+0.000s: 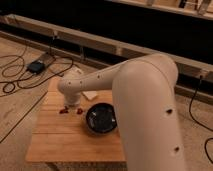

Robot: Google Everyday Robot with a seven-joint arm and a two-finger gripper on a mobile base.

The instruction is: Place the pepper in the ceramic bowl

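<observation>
The ceramic bowl (101, 119) is round, dark and glossy and sits in the middle of the wooden table (55, 140). The small red piece just left of the bowl is one of my gripper's fingertips. Another small red bit (79, 111), also part of my gripper, shows between it and the bowl's rim. My gripper (72, 106) hangs under the white wrist, low over the table left of the bowl. The wrist hides most of it.
My large white arm (145, 105) covers the right half of the table. A flat white piece (90, 94) lies at the table's back. Cables and a dark box (36, 66) are on the floor to the left.
</observation>
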